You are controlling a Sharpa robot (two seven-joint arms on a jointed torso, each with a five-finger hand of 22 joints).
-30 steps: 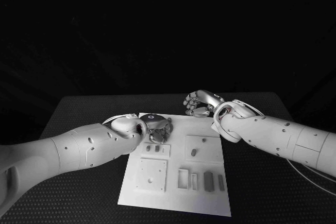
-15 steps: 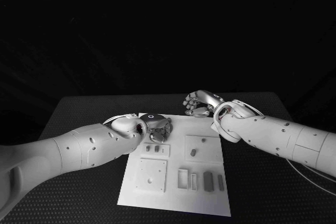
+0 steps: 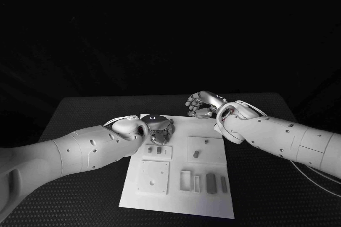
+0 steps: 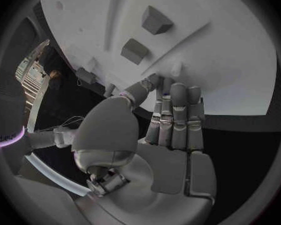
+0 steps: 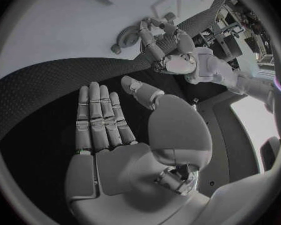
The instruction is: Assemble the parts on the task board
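Head view: my left hand (image 3: 157,128) sits over the far-left part of the task board (image 3: 181,197), fingers bent down toward the board; can't tell from here if they hold anything. My right hand (image 3: 202,105) hovers at the board's far edge, over the black table (image 3: 85,113), fingers loosely curled w/ nothing in them. Small grey parts (image 3: 195,153) lie on the board, nearer me than both hands.

Left wrist view: my fingers (image 4: 178,115) are bent & side by side, tips at the board's surface beside a small peg (image 4: 175,69); no part gripped. Two block parts (image 4: 155,20) stand on the board beyond.

Right wrist view: fingers (image 5: 100,117) straight, close together, thumb apart, palm empty over the table. My left hand is at the board's edge.
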